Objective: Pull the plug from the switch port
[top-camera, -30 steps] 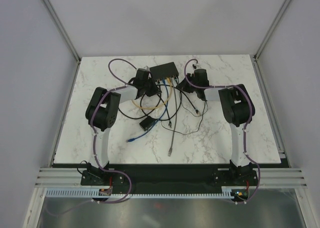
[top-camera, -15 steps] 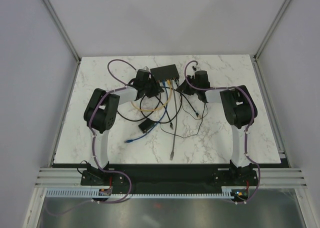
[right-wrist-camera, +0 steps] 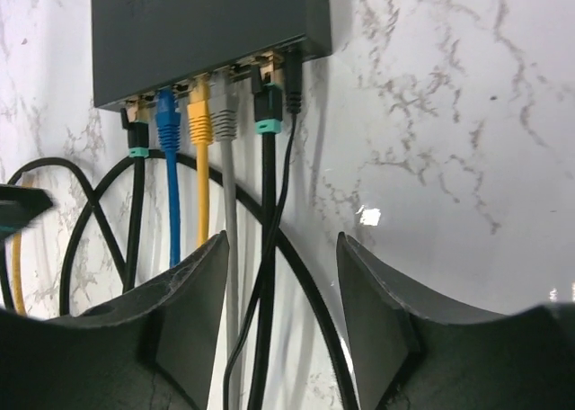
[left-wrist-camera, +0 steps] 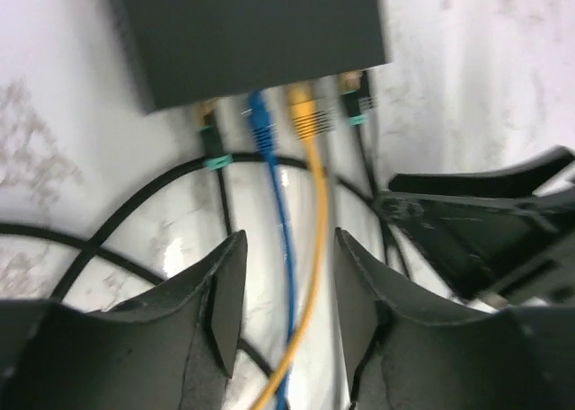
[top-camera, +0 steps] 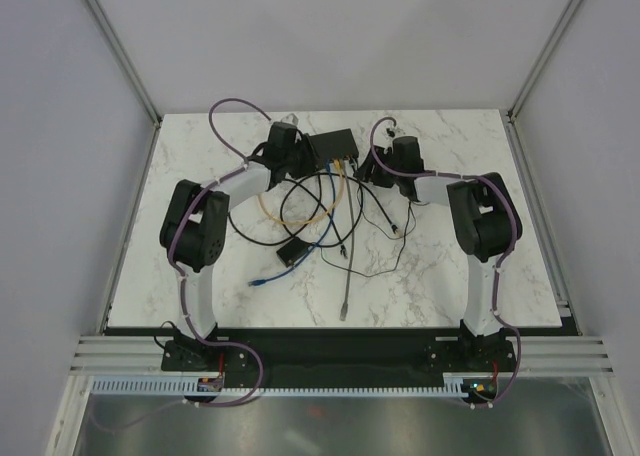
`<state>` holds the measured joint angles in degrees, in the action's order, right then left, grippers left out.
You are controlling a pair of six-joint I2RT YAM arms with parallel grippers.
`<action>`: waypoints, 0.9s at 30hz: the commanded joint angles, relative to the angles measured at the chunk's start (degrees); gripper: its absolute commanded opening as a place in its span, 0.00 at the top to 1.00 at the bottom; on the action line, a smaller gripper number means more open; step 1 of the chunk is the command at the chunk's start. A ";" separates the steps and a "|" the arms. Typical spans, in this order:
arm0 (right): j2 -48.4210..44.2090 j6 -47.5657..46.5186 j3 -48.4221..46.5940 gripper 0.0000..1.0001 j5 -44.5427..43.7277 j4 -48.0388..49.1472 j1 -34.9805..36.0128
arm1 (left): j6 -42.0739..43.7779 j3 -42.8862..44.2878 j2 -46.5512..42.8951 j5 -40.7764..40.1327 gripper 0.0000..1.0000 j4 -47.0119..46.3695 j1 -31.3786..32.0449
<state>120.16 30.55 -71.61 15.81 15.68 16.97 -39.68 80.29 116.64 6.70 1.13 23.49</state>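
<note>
Release is what has just happened. The left pincer (left-wrist-camera: 287,248), shut tight a second ago, now stands roughly half open and holds nothing: the blue cable (left-wrist-camera: 278,203) and the yellow cable (left-wrist-camera: 322,203) only pass through the gap between its fingers. The right pincer (right-wrist-camera: 283,248) has opened likewise and is empty, with a grey cable (right-wrist-camera: 227,203) and a black cable (right-wrist-camera: 268,203) lying between its fingers.

Beyond both pincers, at the top of each wrist view, sits the switch (right-wrist-camera: 207,32). In the top view it lies at upper centre of the desk (top-camera: 450,266), and the left arm has swung up the frame to its left end. The blue plug (right-wrist-camera: 168,127), yellow plug (right-wrist-camera: 199,122) and grey plug (right-wrist-camera: 225,118) all look seated in their ports, as do the black ones beside them.

By my judgement nothing has been pulled yet. The task now needs a fresh grip close to a plug body, with the other pincer bracing the switch.
</note>
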 commanded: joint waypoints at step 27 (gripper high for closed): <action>10.97 3.56 -13.90 0.52 5.98 5.15 -3.70 | 12.33 25.70 15.99 1.93 0.48 2.21 -0.55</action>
<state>130.50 32.82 -84.90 19.64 16.69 13.54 -32.62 104.01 132.62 13.43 3.05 22.39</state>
